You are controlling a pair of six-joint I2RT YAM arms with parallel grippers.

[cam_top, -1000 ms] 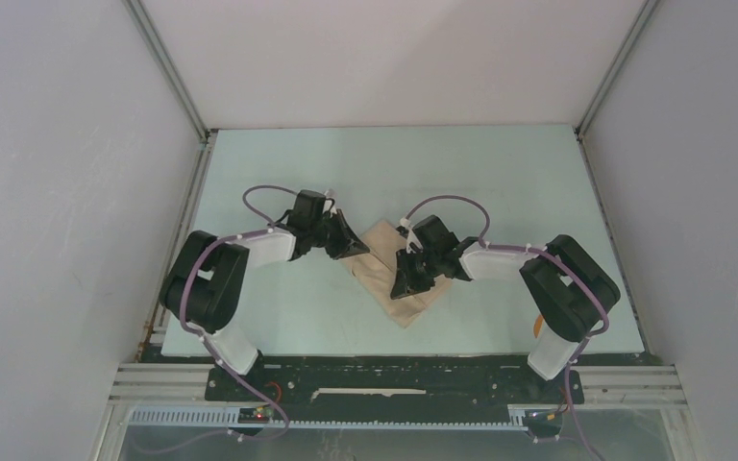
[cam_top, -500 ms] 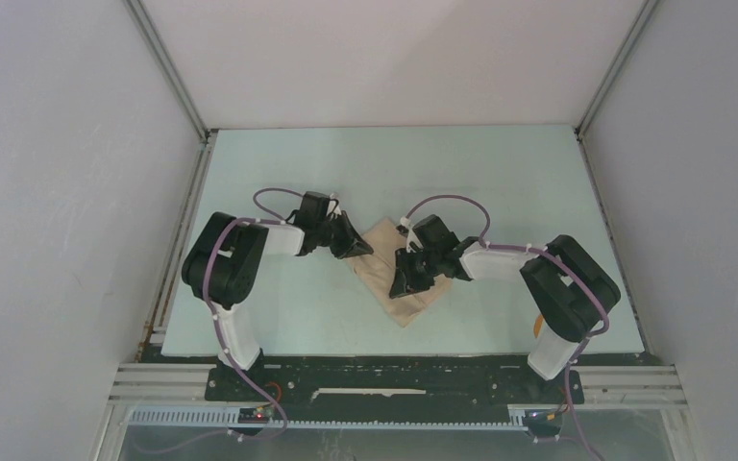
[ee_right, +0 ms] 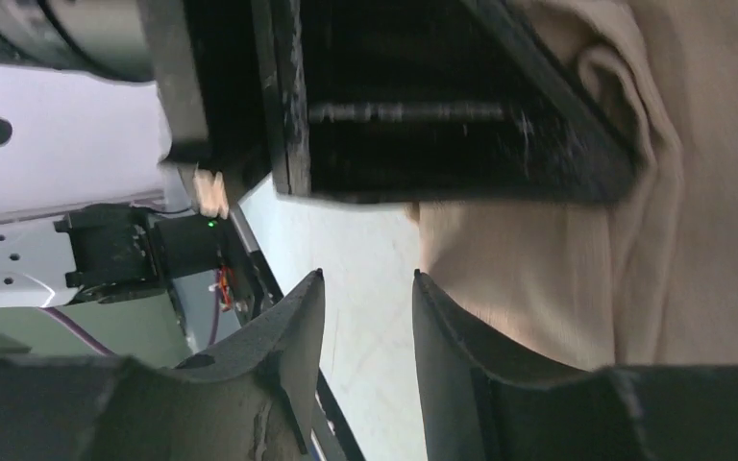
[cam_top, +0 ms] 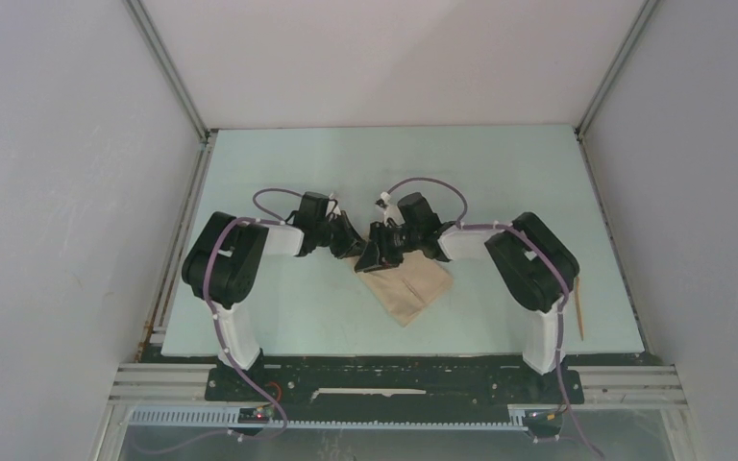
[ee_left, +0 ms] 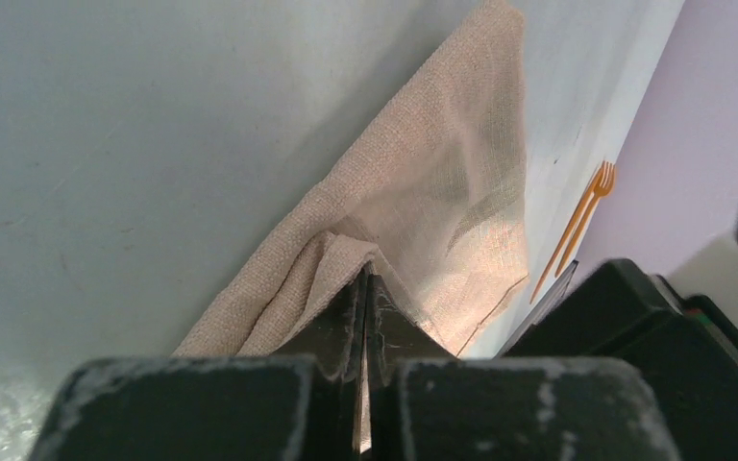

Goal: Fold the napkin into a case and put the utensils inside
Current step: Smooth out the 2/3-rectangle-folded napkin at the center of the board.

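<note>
The beige-tan napkin lies folded in a rough diamond at the table's middle. My left gripper is shut on its upper left corner, and the cloth puckers around the fingertips in the left wrist view, with the napkin stretching away. My right gripper is open right beside the left one at that same corner. In the right wrist view its jaws stand apart over bare table at the napkin's edge. Two thin orange utensils lie by the table's right edge, also showing in the left wrist view.
The pale table is walled by grey panels on the left, right and back. A black rail runs along the near edge. The left gripper's black body fills the top of the right wrist view.
My right gripper moved up and left across the napkin to its upper left corner beside the left gripper, uncovering the utensils at the right. The left arm's elbow shifted; its gripper stayed on the corner.
</note>
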